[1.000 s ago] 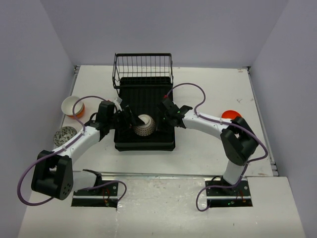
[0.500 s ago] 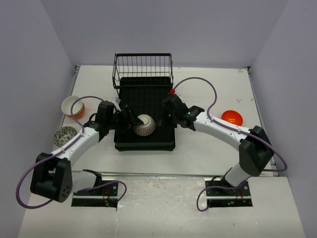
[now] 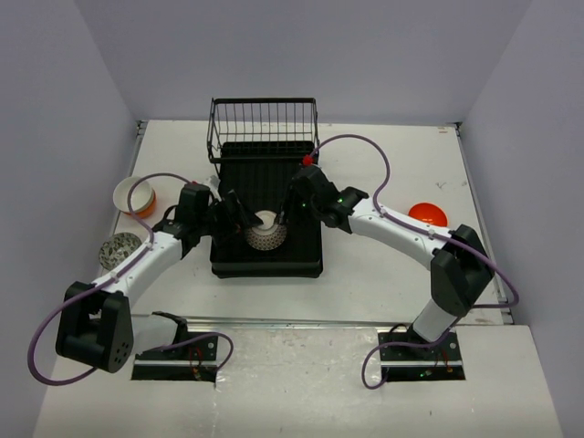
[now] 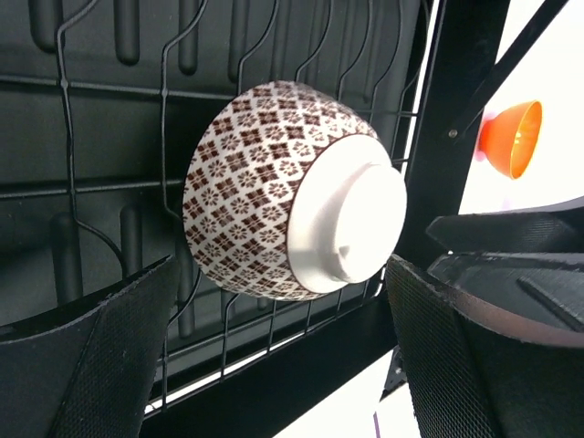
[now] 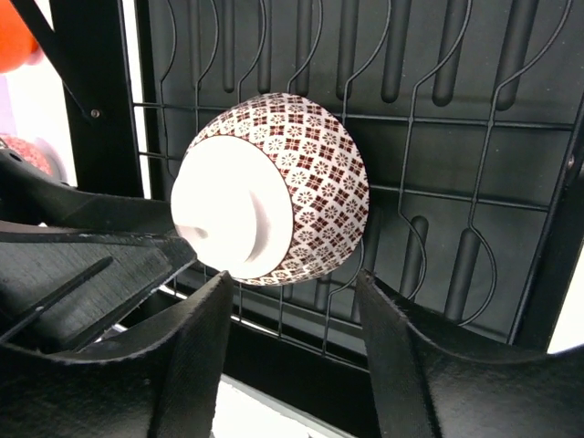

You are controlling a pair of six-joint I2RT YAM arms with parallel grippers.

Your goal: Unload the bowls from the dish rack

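Note:
The black dish rack point(image 3: 310, 239) sits mid-table, its wire basket point(image 3: 263, 128) at the far end. One brown-and-white patterned bowl point(image 3: 265, 234) leans on its side in the rack's wire dividers, white foot showing. It also shows in the left wrist view point(image 4: 246, 196) and the right wrist view point(image 5: 315, 173). My left gripper point(image 3: 235, 217) is open just left of the bowl, its fingers point(image 4: 114, 351) apart and short of it. My right gripper point(image 3: 290, 210) is open just right of the bowl, its fingers point(image 5: 196, 351) not touching it.
On the table left of the rack stand a white-and-orange bowl point(image 3: 135, 194) and a patterned bowl point(image 3: 119, 249). An orange bowl point(image 3: 427, 215) sits to the right and shows in the left wrist view point(image 4: 513, 137). The two grippers face each other closely across the bowl.
My right arm has risen over the rack, opening its gripper beside the patterned bowl. The left gripper has barely moved. The bowl has stayed put.

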